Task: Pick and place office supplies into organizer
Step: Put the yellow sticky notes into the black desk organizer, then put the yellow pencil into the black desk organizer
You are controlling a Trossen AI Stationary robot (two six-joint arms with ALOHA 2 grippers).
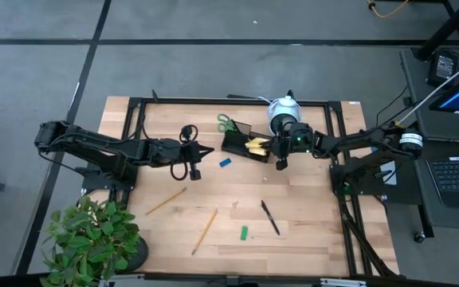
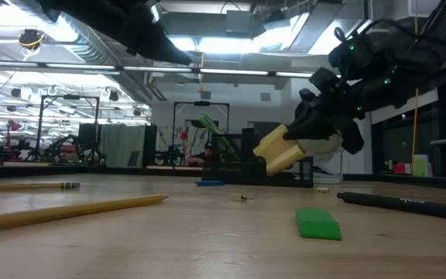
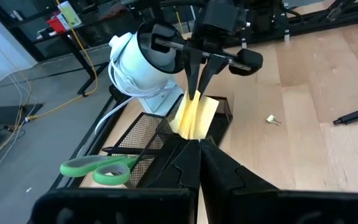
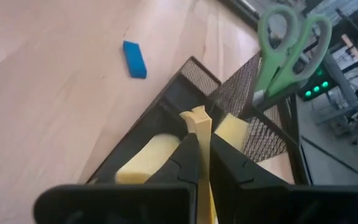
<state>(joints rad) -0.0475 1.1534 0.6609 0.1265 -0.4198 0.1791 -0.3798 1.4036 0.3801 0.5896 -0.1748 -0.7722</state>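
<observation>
Right wrist view: unmarked yellow sticky-note pad between right claw fingers.

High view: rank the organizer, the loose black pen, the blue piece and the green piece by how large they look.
1. organizer
2. black pen
3. blue piece and green piece: look alike, too close to rank.

arms: dark, jointed | right arm: white wrist band, apparently green lights | fingers: black
</observation>
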